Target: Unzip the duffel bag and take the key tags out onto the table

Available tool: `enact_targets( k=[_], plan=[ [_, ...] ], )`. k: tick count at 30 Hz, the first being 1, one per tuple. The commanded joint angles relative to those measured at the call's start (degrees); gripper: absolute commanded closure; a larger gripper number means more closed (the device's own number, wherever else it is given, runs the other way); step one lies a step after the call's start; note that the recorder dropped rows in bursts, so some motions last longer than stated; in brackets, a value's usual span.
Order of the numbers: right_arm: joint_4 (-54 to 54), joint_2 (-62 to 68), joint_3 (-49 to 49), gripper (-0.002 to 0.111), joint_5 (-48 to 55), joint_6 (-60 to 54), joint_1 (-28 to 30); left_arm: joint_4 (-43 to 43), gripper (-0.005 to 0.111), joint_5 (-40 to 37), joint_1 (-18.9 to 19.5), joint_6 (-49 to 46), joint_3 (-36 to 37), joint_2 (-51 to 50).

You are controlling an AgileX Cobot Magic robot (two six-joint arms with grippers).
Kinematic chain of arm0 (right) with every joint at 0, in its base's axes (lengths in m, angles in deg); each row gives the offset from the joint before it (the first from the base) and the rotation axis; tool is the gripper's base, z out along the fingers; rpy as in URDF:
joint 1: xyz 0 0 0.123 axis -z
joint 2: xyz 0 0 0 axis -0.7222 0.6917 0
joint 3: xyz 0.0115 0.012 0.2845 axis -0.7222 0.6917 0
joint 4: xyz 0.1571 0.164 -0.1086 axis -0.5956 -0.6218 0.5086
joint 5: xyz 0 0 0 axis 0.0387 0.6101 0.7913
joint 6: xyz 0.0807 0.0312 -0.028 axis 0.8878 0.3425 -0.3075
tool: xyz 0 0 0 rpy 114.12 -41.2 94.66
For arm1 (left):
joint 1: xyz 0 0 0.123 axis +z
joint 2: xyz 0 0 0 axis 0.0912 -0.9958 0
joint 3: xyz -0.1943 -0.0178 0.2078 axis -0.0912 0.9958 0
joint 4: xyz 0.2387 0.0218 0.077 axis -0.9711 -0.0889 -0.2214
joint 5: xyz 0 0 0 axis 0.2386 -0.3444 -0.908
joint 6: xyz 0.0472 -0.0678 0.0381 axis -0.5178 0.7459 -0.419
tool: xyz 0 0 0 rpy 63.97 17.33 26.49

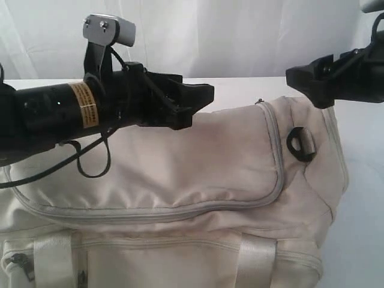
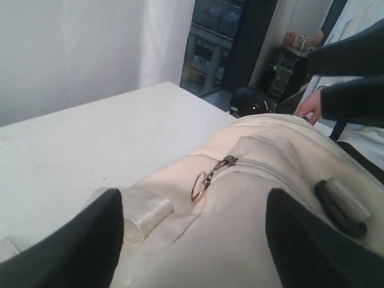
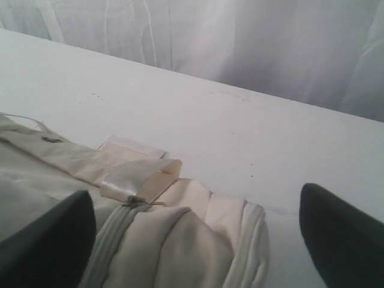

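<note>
Both wide, empty: left tool [image 1: 198,107] held level over zipped duffel bag [image 1: 198,171], right tool [image 1: 309,85] level above bag end.

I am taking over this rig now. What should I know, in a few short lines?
Left gripper: open, empty, above the duffel bag.
Right gripper: open, empty, over the bag's other end.
Bag lies on the table, zipper closed; its ring pull is just ahead of the left gripper.
Key tags: not in view.
Done: nothing. Left: unzip, take the tags out onto the table.
</note>
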Motion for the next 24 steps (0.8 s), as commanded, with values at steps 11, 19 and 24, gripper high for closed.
enact_targets(
  k=[11, 19, 24],
  plan=[
    [-0.2, 0.94, -0.21, 0.023, -5.17, 6.13, -0.07, -8.26, 0.037, 0.14, -2.7, 1.32, -2.08, -7.12],
    [-0.2, 4.72, -0.13, 0.023, -2.54, 8.53, -0.07, -18.1, 0.037, 2.13, -3.3, 6.42, -2.08, -7.2],
    [-0.2, 7.2, -0.13, 0.023, -1.39, 12.41, -0.07, -24.97, 0.037, 6.89, -3.3, 10.84, -2.08, -7.2]
  ],
)
